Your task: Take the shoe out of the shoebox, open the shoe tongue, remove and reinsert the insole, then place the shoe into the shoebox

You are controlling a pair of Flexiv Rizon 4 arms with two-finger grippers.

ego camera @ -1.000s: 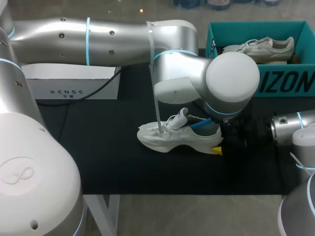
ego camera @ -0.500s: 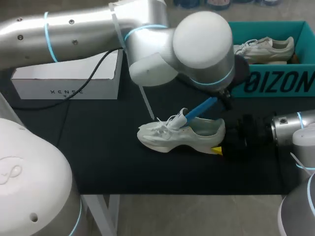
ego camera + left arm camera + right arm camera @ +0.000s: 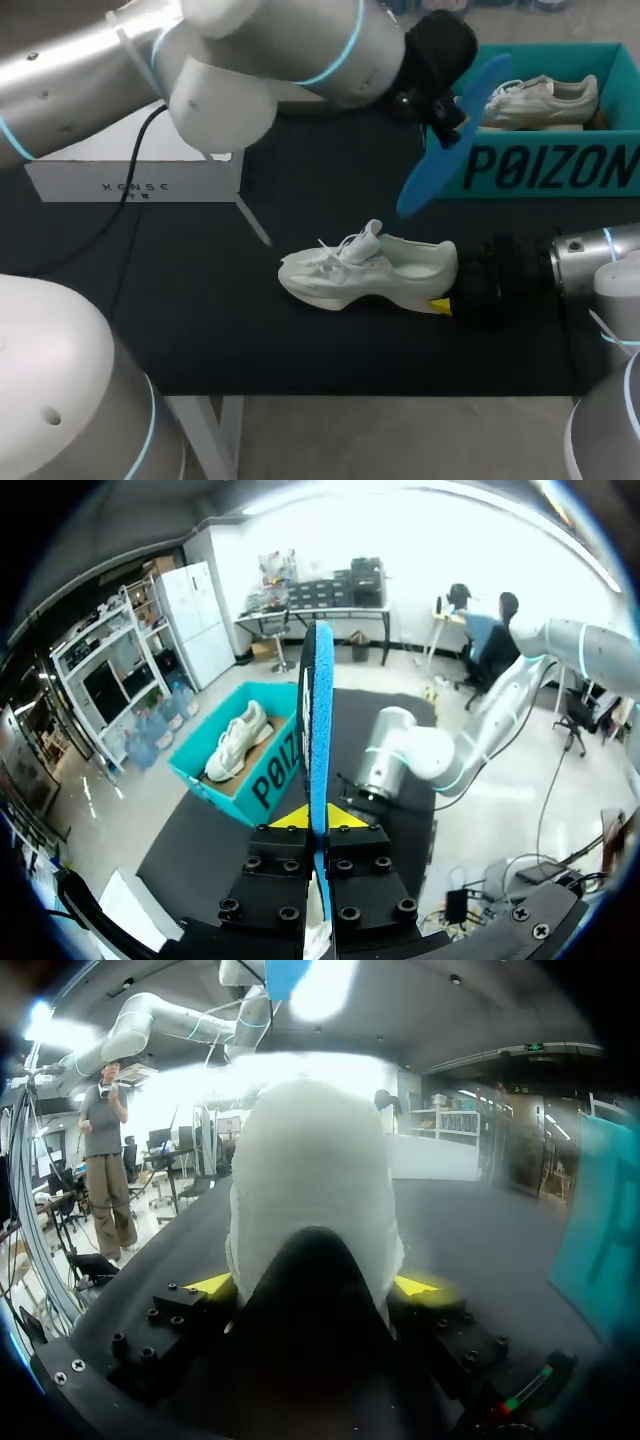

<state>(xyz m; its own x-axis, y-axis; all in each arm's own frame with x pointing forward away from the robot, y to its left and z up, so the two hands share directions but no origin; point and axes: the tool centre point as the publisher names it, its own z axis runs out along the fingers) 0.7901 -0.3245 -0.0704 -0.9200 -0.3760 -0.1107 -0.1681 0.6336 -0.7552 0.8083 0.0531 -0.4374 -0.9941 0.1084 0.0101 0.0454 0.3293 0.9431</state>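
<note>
The left claw (image 3: 318,820) is clenched on the blue insole (image 3: 445,150), holding it on edge in the air at about one o'clock from the white shoe (image 3: 365,275), near the teal shoebox (image 3: 540,170). The shoe lies on the black table (image 3: 200,300) with its toe toward nine o'clock, and its heel at three o'clock is grasped by the right claw (image 3: 312,1282). A second shoe (image 3: 535,100) rests inside the shoebox.
</note>
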